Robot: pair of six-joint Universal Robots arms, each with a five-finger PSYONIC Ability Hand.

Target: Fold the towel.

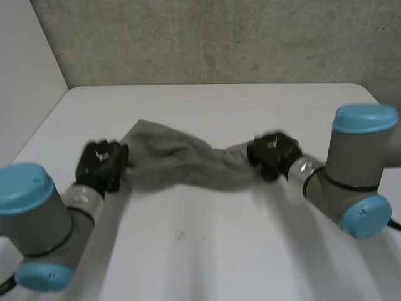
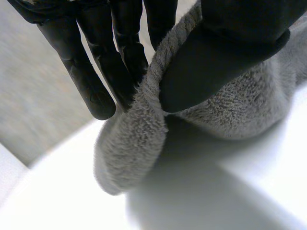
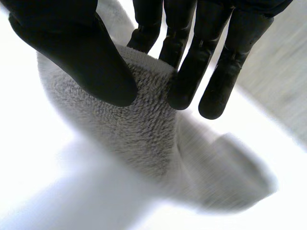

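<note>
Now pinched at both ends, sagging between

Up in the head view: the whole span of the towel [image 1: 182, 164], grey, near the middle of the white table [image 1: 207, 251], drawn into a twisted band from 9 o'clock across to 3 o'clock. Spreads wider toward the 9 o'clock end, with a flat corner reaching to about 11. Narrows and bunches into a rope toward 3. Left hand [image 1: 100, 164] at the 9 o'clock end and right hand [image 1: 272, 153] at the 3 o'clock end, both black and both against the cloth. Too small there to read either grasp.

Closer in the left wrist view: thumb [image 2: 216, 62] pressed onto the fluffy face of the towel [image 2: 134, 143], straight fingers [image 2: 96, 72] behind the corded hem, cloth nipped between them. Droops past the fingertips in a rounded fold.

Likewise in the right wrist view: thumb [image 3: 91, 62] laid over the looped pile, straight fingers [image 3: 192, 72] on the other side of the edge, towel [image 3: 129, 124] clamped between. Trails away beyond the fingertips toward the tabletop. Thick, nubby terry at both ends, no pattern to be seen.
</note>
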